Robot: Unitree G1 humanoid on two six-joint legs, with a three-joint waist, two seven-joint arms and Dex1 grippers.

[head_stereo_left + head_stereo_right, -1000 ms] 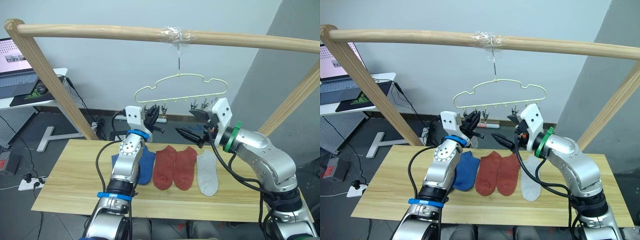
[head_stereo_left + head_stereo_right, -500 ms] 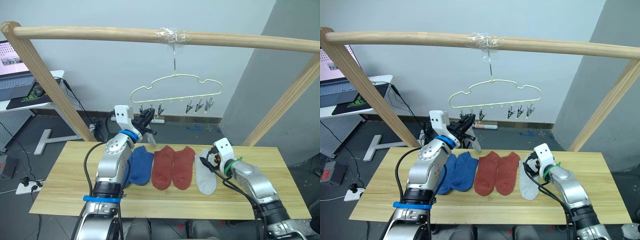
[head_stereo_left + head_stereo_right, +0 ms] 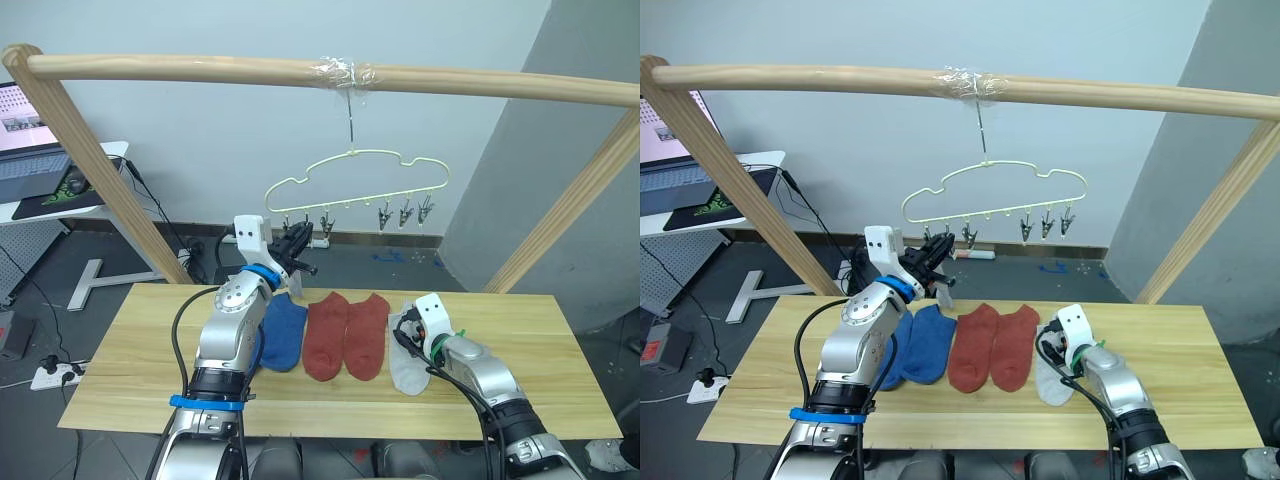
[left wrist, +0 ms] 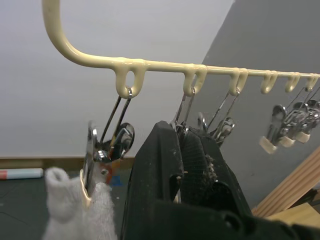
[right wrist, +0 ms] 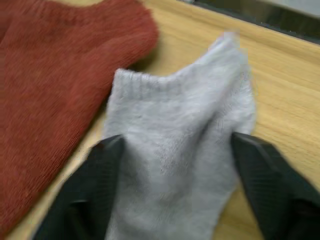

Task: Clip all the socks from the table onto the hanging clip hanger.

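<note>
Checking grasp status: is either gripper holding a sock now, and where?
Right gripper is open, fingers straddling the grey sock on the table, not gripping. The left gripper is holding something up by the hanger's clips.

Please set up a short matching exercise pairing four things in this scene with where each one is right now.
Things:
1. right gripper
2. left gripper
3. rust-red socks
4. clip hanger

Places:
A. hooked on the wooden pole
B. flat on the table, between blue socks and grey sock
C. open over the grey sock on the table
D. raised by the hanger's clips

Pairs: 1-C, 2-D, 3-B, 4-A
</note>
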